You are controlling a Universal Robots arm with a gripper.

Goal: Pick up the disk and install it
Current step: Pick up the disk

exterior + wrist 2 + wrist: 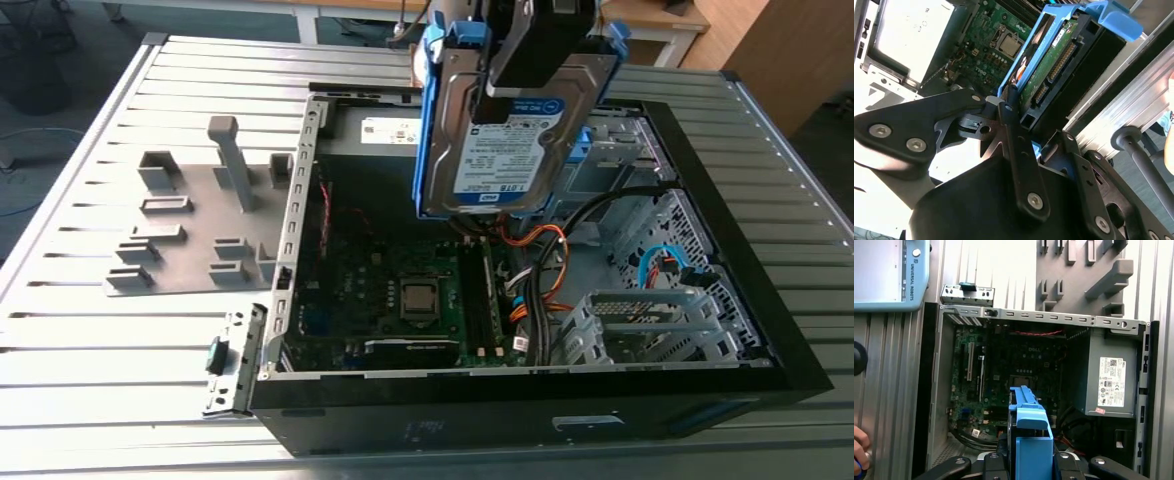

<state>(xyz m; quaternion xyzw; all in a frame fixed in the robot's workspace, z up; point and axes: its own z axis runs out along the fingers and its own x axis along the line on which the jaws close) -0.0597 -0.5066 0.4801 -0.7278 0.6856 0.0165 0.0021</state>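
An open black metal computer case (534,425) lies on its side, with a green motherboard (387,285) on its floor. Above the case's open side hangs the disk (497,150), a flat silver drive in a bright blue plastic bracket, held upright. The black gripper (1035,124) has its jaws clamped tight on the disk.

The disk (501,150) was silver with a blue-and-white label, framed in bright blue. The motherboard (387,275) was green.
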